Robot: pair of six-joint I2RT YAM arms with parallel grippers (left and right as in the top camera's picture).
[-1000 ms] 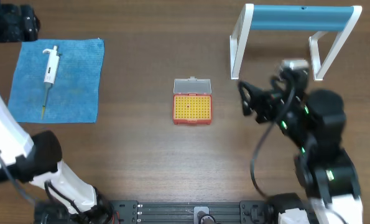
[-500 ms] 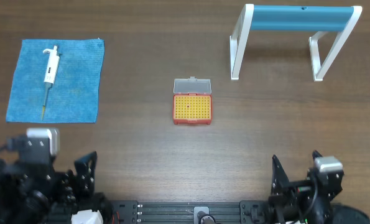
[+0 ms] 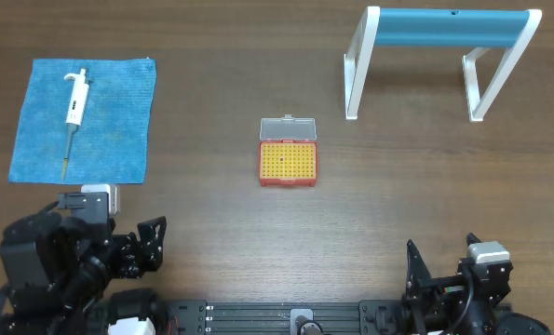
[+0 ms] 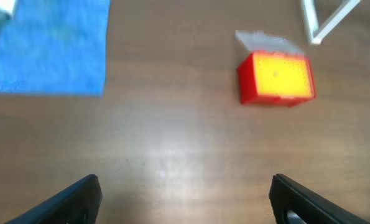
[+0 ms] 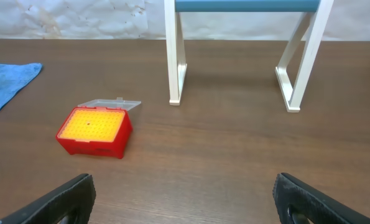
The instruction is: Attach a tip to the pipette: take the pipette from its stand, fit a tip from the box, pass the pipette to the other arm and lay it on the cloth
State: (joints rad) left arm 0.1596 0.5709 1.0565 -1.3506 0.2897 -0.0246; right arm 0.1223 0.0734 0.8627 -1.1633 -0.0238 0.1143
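Pipette (image 3: 74, 107) lies flat on the cloth (image 3: 118, 121), well ahead of the left gripper (image 4: 185, 199) and off to that arm's own left. White body points away from the gripper; the yellow tip (image 3: 65, 166) is fitted and points back toward it. Nothing touches the pipette.

Left gripper: fingers wide apart, empty, well above bare table (image 3: 211, 223). Right gripper (image 5: 183, 190): fingers also wide apart, empty. The box (image 5: 94, 130) is ahead to its left with the lid open, and the stand (image 5: 178, 56) is farther ahead.

Handling, as judged:
- Pipette looks light, with a stiff, smooth plastic shell. It probably slips under a loose pinch.
- The best hold is likely across the thick white body, below the flared head. That is the widest part and has flat sides for the pads.
- Avoid the plunger end, which would likely depress under pressure.
- Avoid the thin lower shaft and tip. The tip is probably only push-fitted, so a sideways knock could pop it off or bend it.
- The cloth is soft and may bunch or drag if fingers scrape it.

Task looks finished.
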